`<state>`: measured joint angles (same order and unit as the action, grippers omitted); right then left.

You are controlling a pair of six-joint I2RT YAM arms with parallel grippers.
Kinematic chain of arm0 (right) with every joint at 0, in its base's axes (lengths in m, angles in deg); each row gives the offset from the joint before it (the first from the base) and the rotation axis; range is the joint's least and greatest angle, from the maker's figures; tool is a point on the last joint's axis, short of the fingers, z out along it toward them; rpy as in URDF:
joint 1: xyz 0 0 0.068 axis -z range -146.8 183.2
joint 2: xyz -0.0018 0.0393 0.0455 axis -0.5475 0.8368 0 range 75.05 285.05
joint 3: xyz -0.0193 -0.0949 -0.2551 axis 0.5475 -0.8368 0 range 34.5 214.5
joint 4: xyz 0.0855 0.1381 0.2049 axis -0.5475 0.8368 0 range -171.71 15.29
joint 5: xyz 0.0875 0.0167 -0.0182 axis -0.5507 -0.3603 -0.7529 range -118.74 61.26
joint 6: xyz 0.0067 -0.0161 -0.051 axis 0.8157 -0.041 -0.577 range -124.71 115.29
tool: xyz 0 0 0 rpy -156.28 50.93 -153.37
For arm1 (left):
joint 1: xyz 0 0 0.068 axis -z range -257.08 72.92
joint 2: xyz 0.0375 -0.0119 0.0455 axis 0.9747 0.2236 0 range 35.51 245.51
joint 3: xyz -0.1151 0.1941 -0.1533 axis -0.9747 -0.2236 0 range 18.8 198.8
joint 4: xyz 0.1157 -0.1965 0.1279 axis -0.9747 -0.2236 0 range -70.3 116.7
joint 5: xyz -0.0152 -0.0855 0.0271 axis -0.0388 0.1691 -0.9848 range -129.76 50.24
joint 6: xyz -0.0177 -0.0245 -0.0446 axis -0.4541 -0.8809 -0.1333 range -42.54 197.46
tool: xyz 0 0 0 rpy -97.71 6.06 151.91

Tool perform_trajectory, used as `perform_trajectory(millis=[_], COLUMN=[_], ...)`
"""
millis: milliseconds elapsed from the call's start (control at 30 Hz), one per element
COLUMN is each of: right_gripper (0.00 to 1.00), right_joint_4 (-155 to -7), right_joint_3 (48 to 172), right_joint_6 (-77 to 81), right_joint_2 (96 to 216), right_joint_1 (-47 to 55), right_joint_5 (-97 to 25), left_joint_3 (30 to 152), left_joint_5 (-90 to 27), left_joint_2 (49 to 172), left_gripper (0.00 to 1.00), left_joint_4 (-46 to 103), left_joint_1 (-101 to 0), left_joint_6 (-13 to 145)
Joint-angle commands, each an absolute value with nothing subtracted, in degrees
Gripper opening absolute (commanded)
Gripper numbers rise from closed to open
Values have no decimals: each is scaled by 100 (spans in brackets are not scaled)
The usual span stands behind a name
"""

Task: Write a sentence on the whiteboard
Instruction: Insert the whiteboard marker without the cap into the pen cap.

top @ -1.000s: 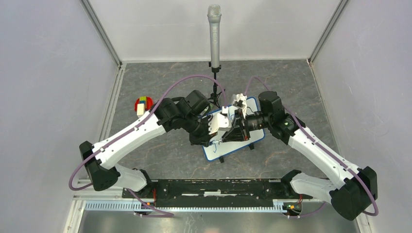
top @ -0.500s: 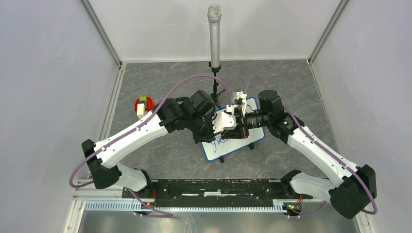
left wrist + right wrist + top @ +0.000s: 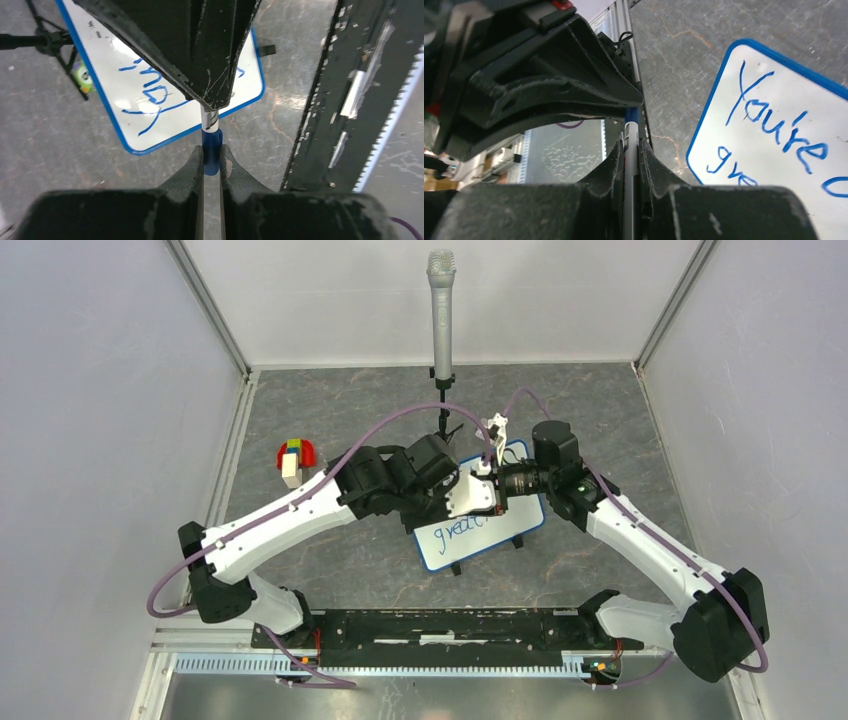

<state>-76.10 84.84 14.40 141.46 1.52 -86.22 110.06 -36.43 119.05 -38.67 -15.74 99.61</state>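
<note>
The whiteboard [image 3: 476,538] lies mid-table, tilted, and the sentence [image 3: 461,527] shows as blue "great" on its near half. In the right wrist view the sentence [image 3: 776,127] reads "You're" above "gre" on the whiteboard [image 3: 774,165]. Both grippers meet tip to tip over the board's far half. My left gripper [image 3: 211,151] is shut on the marker's blue cap [image 3: 212,147]. My right gripper [image 3: 630,146] is shut on the white marker barrel [image 3: 629,150], whose blue end [image 3: 633,115] runs into the left gripper's fingers. The rest of the writing is hidden under the grippers.
A microphone [image 3: 441,300] stands on a tripod just beyond the board. A red holder with a coloured cube [image 3: 293,455] sits at the left. A black rail [image 3: 450,625] runs along the near edge. White walls enclose the grey tabletop.
My left gripper has moved a little toward the far side, off the board's near half, uncovering the word "great". It now meets the right gripper tip to tip. The right arm has barely shifted.
</note>
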Motion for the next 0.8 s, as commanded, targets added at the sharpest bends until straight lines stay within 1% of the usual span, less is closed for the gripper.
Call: perform_trajectory(millis=[0, 67, 167, 267, 300, 400, 467, 533, 567, 667, 767], right_gripper=[0, 0, 0, 0, 0, 0, 0, 0, 0, 0, 0], right_joint_4=[-8688, -8625, -8627, -8535, -8404, -7854, -7489, -7065, -6929, -6738, -6927], right_joint_3=[8429, 8450, 8442, 8471, 8533, 8757, 8914, 9056, 9097, 9070, 8928], right_joint_6=[2423, 2449, 2528, 2362, 2220, 1686, 1282, 811, 646, 326, 347], right_joint_2=[14255, 14255, 14238, 14264, 14277, 14285, 14242, 14178, 14132, 13951, 13803], right_joint_1=[6, 49, 153, 220, 245, 430, 558, 691, 744, 840, 846], right_joint_5=[-8753, -8696, -8658, -8643, -8631, -8603, -8532, -8438, -8407, -8458, -8763], left_joint_3=[11408, 11382, 11335, 11340, 11311, 11260, 11265, 11276, 11296, 11176, 10855], left_joint_5=[-4284, -4822, -5318, -5247, -5107, -4582, -4079, -3417, -2821, -1752, -1282], left_joint_2=[12101, 12098, 12050, 12036, 11998, 11898, 11810, 11628, 11528, 11220, 10877], left_gripper=[2, 2, 3, 2, 5, 23, 39, 49, 53, 59, 62], left_joint_4=[-1929, -1792, -1659, -1750, -1830, -2198, -2535, -2766, -2902, -3034, -3058], left_joint_1=[-967, -912, -886, -832, -830, -911, -1060, -1427, -1772, -2652, -3127], left_joint_6=[10061, 10117, 10257, 10406, 10390, 10376, 10454, 10339, 10298, 10049, 10003])
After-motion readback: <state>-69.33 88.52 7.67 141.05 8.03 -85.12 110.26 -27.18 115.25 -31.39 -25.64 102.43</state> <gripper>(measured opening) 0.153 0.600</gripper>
